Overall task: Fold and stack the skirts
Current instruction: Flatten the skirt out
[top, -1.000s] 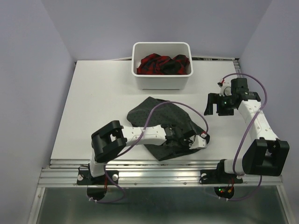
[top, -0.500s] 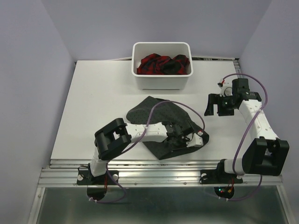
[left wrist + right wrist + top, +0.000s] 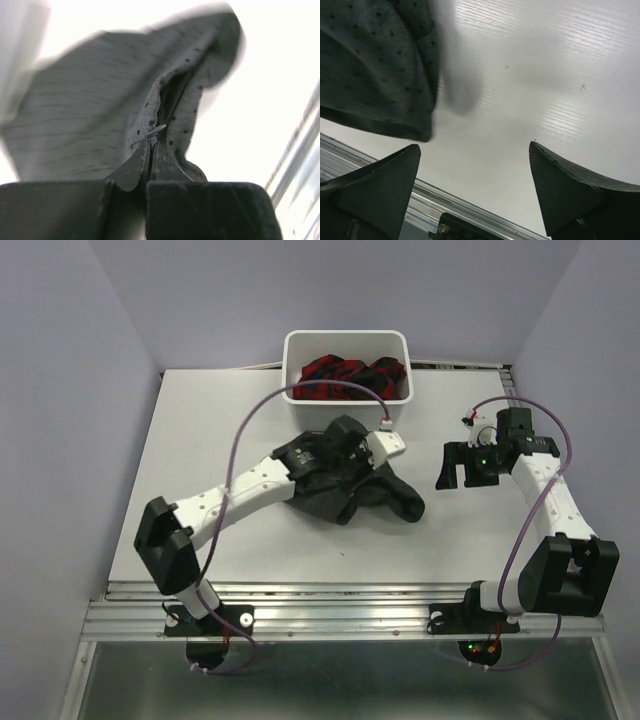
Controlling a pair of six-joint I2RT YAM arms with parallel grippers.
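The dark grey dotted skirt [image 3: 372, 490] lies bunched at mid-table, one edge lifted. My left gripper [image 3: 335, 460] hangs over it just in front of the tub. In the left wrist view this gripper [image 3: 152, 146] is shut on a fold of the grey skirt [image 3: 100, 115], which hangs away from the jaws. The red-and-navy plaid skirt [image 3: 348, 378] sits crumpled inside the white tub [image 3: 344, 416]. My right gripper [image 3: 455, 465] hovers to the right of the grey skirt, open and holding nothing. The right wrist view shows that gripper [image 3: 474, 146] above bare table, with the grey skirt [image 3: 375, 65] at upper left.
The white tub stands at the back centre of the white table [image 3: 200, 460]. Metal rails [image 3: 340, 615] run along the near edge. A purple cable [image 3: 270, 400] arcs above the left arm. Lilac walls close in on both sides.
My left gripper shut on the grey skirt's near edge, then swung up and back toward the tub, pulling the cloth over itself. The right arm has barely moved.
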